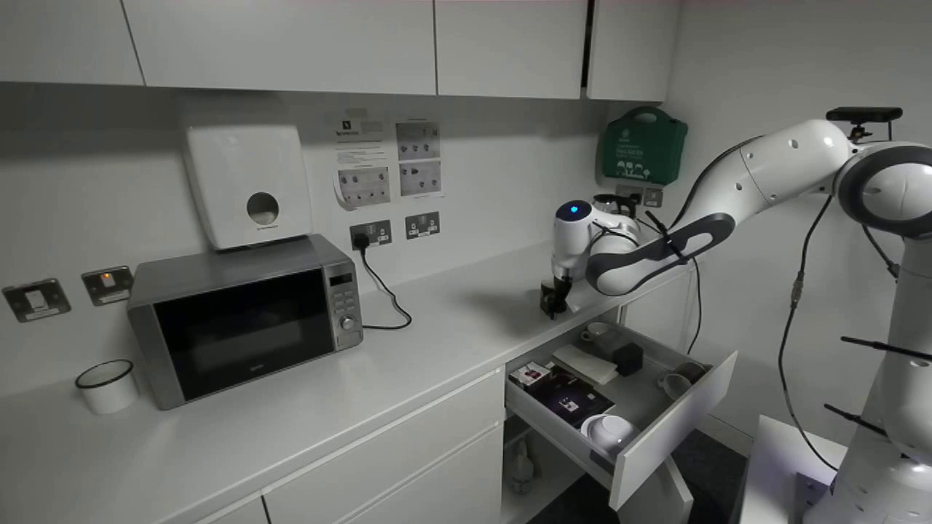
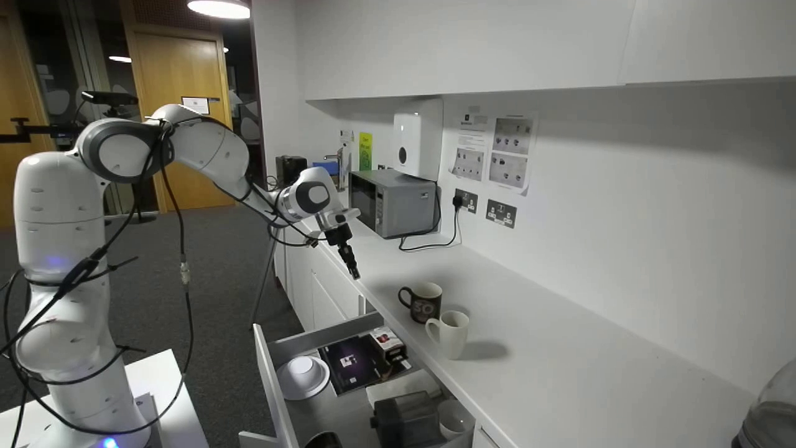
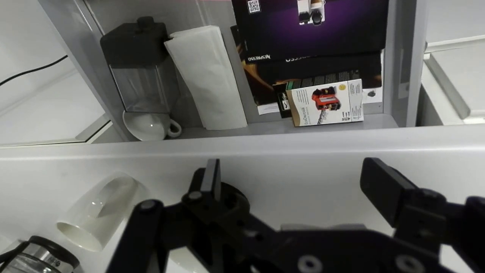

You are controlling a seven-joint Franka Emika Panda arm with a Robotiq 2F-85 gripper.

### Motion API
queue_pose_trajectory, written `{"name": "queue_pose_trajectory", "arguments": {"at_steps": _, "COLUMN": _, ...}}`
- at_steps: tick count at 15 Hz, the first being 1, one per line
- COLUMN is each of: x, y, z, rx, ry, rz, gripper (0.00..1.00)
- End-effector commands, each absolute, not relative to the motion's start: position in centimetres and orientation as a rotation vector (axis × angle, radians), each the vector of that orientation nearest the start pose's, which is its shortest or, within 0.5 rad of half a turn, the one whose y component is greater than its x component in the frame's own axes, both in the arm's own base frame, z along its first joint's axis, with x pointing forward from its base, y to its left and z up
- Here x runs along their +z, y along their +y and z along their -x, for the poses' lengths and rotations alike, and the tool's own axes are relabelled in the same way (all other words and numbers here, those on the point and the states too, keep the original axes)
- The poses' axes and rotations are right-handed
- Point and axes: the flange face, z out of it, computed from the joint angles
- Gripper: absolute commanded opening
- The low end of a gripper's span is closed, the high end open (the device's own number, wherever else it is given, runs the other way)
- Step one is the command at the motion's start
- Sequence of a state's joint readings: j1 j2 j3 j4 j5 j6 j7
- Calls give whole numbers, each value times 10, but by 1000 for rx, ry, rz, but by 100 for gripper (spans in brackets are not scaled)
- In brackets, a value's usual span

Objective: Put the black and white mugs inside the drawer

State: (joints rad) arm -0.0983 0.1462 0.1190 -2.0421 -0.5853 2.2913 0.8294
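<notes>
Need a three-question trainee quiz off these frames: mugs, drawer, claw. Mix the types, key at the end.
1. True or false: the black mug and the white mug both stand on the counter, outside the open drawer.

2. Multiple choice: which of those two mugs is nearer the microwave?
A. the white mug
B. the black mug
C. neither, they are level

3. Short answer: is the claw open or shut, and does it hold a mug?

Key
1. True.
2. B.
3. Open; it holds no mug.
</notes>
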Motion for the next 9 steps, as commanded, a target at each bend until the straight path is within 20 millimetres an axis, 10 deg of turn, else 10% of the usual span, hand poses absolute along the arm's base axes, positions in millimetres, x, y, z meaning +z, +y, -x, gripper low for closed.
{"name": "queue_pose_trajectory", "arguments": {"at_steps": 1, "x": 386, "y": -1, "z": -589, "rx": -483, "ry": 758, "rz": 3383, "gripper": 100}}
{"name": "queue_pose_trajectory", "arguments": {"at_steps": 9, "x": 394, "y": 21, "z": -597, "rx": -705, "ry": 1065, "rz": 3248, "gripper": 100}}
